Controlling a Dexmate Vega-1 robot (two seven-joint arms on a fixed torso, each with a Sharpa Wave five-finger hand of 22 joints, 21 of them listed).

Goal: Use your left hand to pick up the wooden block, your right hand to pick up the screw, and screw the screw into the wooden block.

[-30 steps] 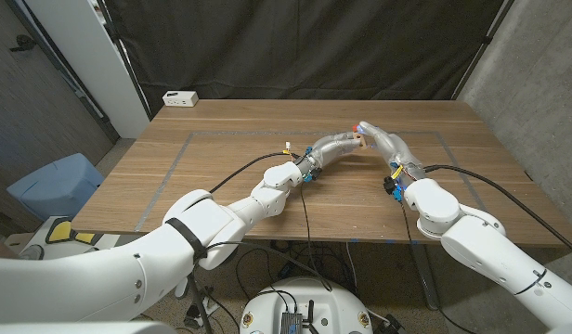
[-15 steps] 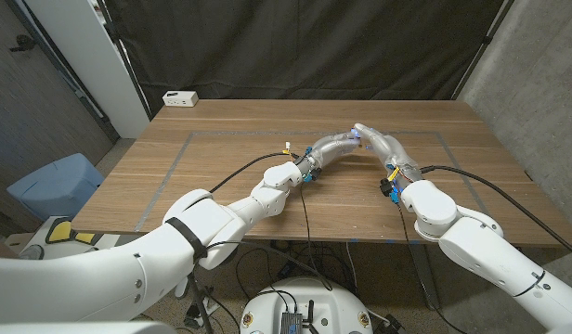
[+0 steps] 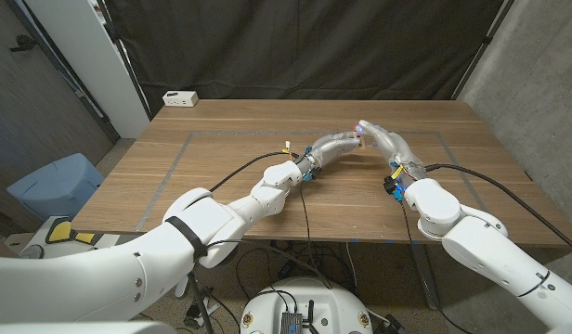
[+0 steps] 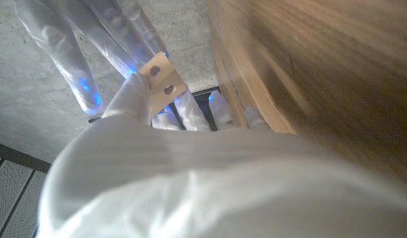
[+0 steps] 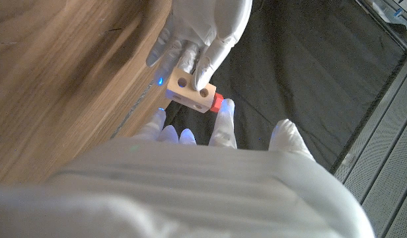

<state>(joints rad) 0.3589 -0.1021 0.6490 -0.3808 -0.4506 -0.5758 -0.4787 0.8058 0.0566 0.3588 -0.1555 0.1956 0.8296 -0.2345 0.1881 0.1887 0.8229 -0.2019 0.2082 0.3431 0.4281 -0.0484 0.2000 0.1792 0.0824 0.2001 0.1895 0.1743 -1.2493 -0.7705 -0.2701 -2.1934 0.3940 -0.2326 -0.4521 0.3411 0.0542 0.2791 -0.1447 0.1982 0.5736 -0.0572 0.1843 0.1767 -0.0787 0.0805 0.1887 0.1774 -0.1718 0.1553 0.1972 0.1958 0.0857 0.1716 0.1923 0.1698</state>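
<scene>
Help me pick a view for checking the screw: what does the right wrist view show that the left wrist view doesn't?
Right wrist view: the red screw at the end of the wooden block, touched by a right hand finger, with the left hand gripping the block from across. Left wrist view: the block's holed face against a concrete wall, no red visible. Both: block, holes, tabletop.

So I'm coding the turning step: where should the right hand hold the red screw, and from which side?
By its red head, which protrudes from the end face of the wooden block. Come from that open end, opposite the left hand, whose fingers cover the block's far side. The right hand's fingertips already sit there.
</scene>
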